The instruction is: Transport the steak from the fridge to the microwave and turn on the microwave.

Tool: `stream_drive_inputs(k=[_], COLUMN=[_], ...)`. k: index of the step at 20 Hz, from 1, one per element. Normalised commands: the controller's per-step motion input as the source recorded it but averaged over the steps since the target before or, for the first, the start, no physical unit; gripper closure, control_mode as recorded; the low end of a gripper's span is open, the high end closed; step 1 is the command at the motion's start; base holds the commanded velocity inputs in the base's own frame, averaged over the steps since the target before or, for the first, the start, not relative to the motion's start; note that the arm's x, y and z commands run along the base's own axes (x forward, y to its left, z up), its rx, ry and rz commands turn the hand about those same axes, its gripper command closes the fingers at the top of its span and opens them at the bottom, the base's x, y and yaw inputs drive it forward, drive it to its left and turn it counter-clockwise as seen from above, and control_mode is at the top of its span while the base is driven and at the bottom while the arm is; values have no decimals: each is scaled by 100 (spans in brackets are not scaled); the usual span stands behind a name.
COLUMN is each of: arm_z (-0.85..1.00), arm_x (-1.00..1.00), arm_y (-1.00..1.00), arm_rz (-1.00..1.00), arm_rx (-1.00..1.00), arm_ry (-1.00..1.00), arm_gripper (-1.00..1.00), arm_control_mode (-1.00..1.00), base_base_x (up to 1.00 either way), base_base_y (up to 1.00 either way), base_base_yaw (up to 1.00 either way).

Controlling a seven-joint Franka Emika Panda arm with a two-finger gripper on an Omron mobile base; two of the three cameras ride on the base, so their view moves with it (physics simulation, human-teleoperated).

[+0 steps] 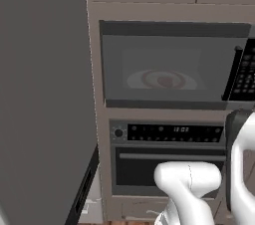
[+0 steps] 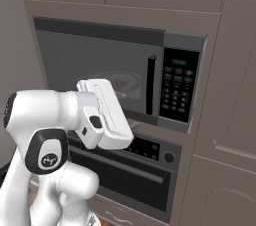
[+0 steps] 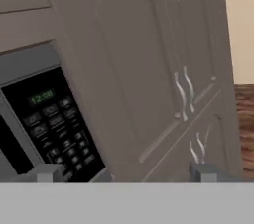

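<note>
Steak (image 1: 166, 80) was sitting on a red-rimmed plate (image 1: 144, 80) inside the microwave (image 1: 169, 64), door shut.

The gripper (image 3: 124, 172) had its jaws spread wide with nothing between them, pointed at the tall cabinet doors (image 3: 144, 54) just right of the microwave. The black keypad (image 3: 54, 124) was off to the left of the jaws, with a green readout that looked like 12:00. Steak was further left, behind the tinted window. The oven (image 1: 167, 162) underneath had a lit clock strip that read about 12:00.
</note>
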Motion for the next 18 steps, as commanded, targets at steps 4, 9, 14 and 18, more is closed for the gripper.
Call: stream_drive_inputs(k=[4,9,14,18], arm_z=[0,0,2,20], arm_x=[-75,-70,-40,-21], arm_y=[0,-5,-10,-1], arm_rz=[9,0,0,7], arm_rx=[12,43,55,52], arm_ry=[-12,-37,-26,-1], arm_gripper=[-100,-100,-100,-100], arm_control_mode=[-100,-100,-100,-100], base_base_x=[0,0,0,0], base_base_y=[0,0,0,0], base_base_yaw=[0,0,0,0])
